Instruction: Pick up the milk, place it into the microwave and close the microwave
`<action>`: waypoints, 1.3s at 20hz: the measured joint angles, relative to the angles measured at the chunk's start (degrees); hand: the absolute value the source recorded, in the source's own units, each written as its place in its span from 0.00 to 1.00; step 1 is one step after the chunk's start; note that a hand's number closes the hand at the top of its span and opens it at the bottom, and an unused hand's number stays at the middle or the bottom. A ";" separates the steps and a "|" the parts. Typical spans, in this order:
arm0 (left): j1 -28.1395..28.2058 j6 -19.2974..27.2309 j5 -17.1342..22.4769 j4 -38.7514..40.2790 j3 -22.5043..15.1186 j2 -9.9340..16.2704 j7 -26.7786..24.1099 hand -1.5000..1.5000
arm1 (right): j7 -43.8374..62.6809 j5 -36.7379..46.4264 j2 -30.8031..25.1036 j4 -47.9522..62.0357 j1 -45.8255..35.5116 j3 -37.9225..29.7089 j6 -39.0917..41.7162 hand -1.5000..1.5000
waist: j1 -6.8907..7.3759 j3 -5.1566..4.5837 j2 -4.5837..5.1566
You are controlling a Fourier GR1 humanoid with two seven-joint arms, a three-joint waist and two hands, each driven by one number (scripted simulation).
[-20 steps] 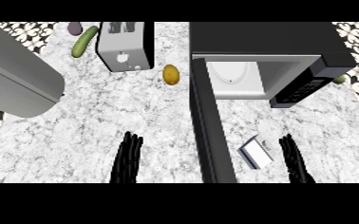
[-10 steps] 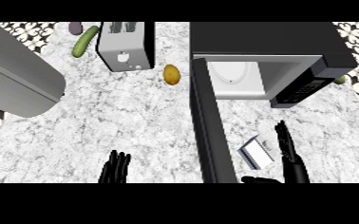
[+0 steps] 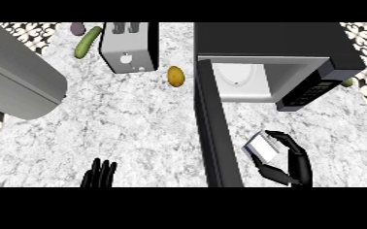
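The milk (image 3: 261, 148), a small white and grey carton, lies on the counter right of the open microwave door (image 3: 215, 131). My right hand (image 3: 295, 161) sits on its right side, fingers curled over the top and thumb under the near end. The microwave (image 3: 276, 43) stands at the back right with its white cavity (image 3: 243, 80) showing. My left hand (image 3: 99, 174) rests open at the lower edge, fingers up, far left of the door.
A toaster (image 3: 129, 47) stands at the back, a cucumber (image 3: 87, 42) and a purple item (image 3: 76, 28) to its left. A yellow fruit (image 3: 175, 76) lies by the door hinge. A big grey appliance (image 3: 25, 80) fills the left side.
My right hand has moved in beside the milk and curled its fingers and thumb round it. My left hand has sunk lower toward the view's edge.
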 measured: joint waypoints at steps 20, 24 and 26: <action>2.30 -4.36 5.45 0.54 5.00 3.27 -4.37 0.00 | -1.55 1.02 -7.37 19.21 -14.41 -3.84 1.51 1.00 | 0.33 0.19 0.29; 2.93 -4.72 5.71 1.25 5.24 3.26 -5.48 0.00 | -0.97 0.44 -4.77 16.36 -13.99 -2.53 2.61 1.00 | 0.03 0.09 0.13; 3.89 -4.87 5.89 0.06 5.32 3.94 -5.48 0.00 | -0.33 -0.06 -4.22 14.47 -14.26 -2.02 3.30 1.00 | -0.04 0.11 0.09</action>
